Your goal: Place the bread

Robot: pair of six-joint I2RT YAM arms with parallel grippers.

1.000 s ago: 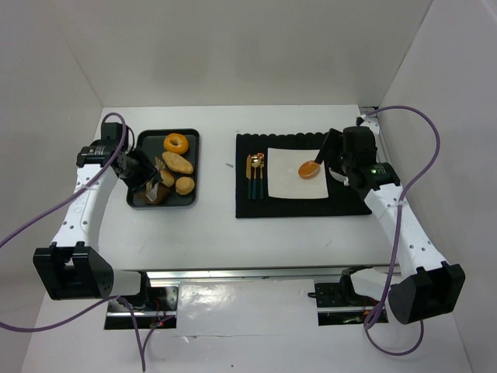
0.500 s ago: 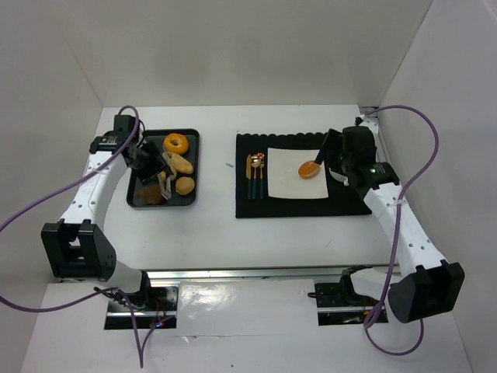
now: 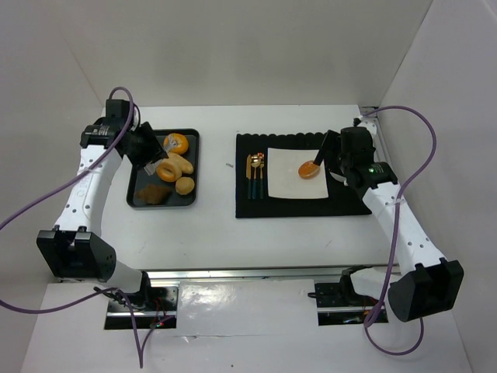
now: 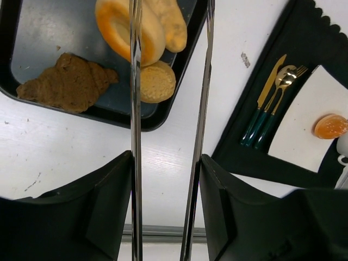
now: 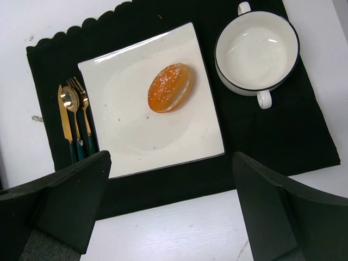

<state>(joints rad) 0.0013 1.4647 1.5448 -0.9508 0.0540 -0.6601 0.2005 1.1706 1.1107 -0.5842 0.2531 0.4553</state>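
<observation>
The left gripper (image 4: pixel 171 16) hangs over the tray (image 4: pixel 49 27). Its two long thin fingers (image 4: pixel 135 136) run side by side with a steady gap. Their tips pass out of the wrist view, so I cannot tell whether they touch anything, but nothing shows clamped between them. The left finger crosses the big roll (image 4: pixel 114 24). The slim roll (image 4: pixel 171 24) and the round bun (image 4: pixel 159 81) lie in the gap between the fingers. The croissant (image 4: pixel 65 84) sits well out to the left of the left finger. All four look to be resting in the tray. The cutlery (image 4: pixel 269 109) lies on the mat (image 4: pixel 293 43), beyond the right finger.

The right gripper (image 5: pixel 171 209) has its jaws spread wide with nothing in them. The plate (image 5: pixel 136 136) lies ahead of the gap between its fingers (image 5: pixel 54 201). The sugared bun (image 5: pixel 169 87) rests on the plate, free of any grip. The bowl (image 5: pixel 256 51) stands ahead of the right finger, just beside the plate.

As a judgement, one bread is already set down and let go, so that part looks done. What may remain is picking a further piece from the tray. The left arm seems lined up for that, though no grasp is made yet.
</observation>
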